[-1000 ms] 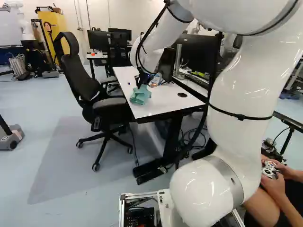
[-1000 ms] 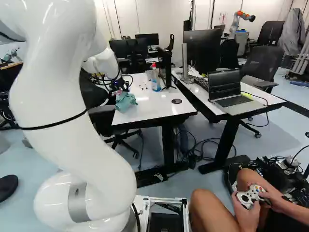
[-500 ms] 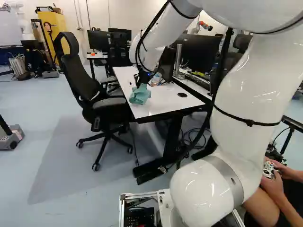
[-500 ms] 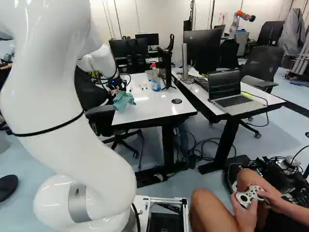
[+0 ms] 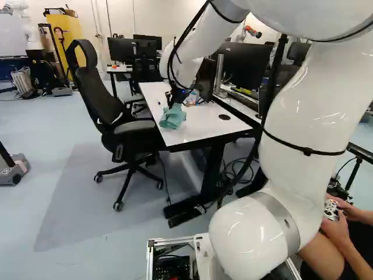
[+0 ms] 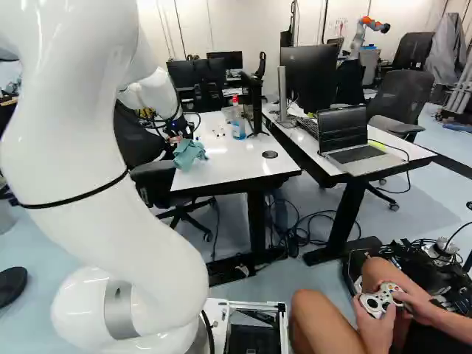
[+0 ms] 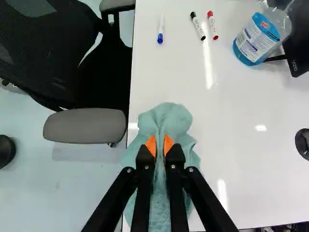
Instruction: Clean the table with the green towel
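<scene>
Glossy white table (image 7: 241, 111), black office chair (image 5: 94, 87) alongside

Black office chair (image 5: 96, 90) is standing on pale blue floor (image 5: 70, 128); white wall (image 5: 122, 20) is rising behind yellow cabinet (image 5: 74, 35).

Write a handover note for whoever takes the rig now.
Claw: shut on the green towel, gripped in a bunched fold.
Towel: at the white table, by the edge next to the office chair; how firmly it presses is unclear.
Also on the table: blue, black and red markers, bottle of blue liquid.
Done: towel picked up. How much is wiped, I can't tell.
Left: likely wiping the tabletop, working around markers and bottle, then releasing the towel.
</scene>
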Motion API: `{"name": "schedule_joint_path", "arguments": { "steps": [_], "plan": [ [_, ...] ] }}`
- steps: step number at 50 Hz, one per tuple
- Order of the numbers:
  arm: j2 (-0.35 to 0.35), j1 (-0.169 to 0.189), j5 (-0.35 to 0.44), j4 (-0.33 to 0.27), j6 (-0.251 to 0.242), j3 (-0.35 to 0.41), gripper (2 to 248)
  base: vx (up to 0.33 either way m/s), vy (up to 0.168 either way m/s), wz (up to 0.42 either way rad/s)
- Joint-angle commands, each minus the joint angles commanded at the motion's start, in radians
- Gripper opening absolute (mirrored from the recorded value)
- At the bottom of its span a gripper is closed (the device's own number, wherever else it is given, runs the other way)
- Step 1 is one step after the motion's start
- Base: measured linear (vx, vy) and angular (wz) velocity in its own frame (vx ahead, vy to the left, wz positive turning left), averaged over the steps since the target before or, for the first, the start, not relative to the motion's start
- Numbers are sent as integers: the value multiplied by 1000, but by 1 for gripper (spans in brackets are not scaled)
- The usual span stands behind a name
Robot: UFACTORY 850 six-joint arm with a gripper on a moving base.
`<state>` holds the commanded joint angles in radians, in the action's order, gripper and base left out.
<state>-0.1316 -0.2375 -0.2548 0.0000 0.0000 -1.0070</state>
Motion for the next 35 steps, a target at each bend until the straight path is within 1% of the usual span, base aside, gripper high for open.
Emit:
{"name": "schedule_joint_path", "arguments": {
  "steps": [35],
  "plan": [
    [30,112,0,0,0,32,39,0,0,0]
  ]
}}
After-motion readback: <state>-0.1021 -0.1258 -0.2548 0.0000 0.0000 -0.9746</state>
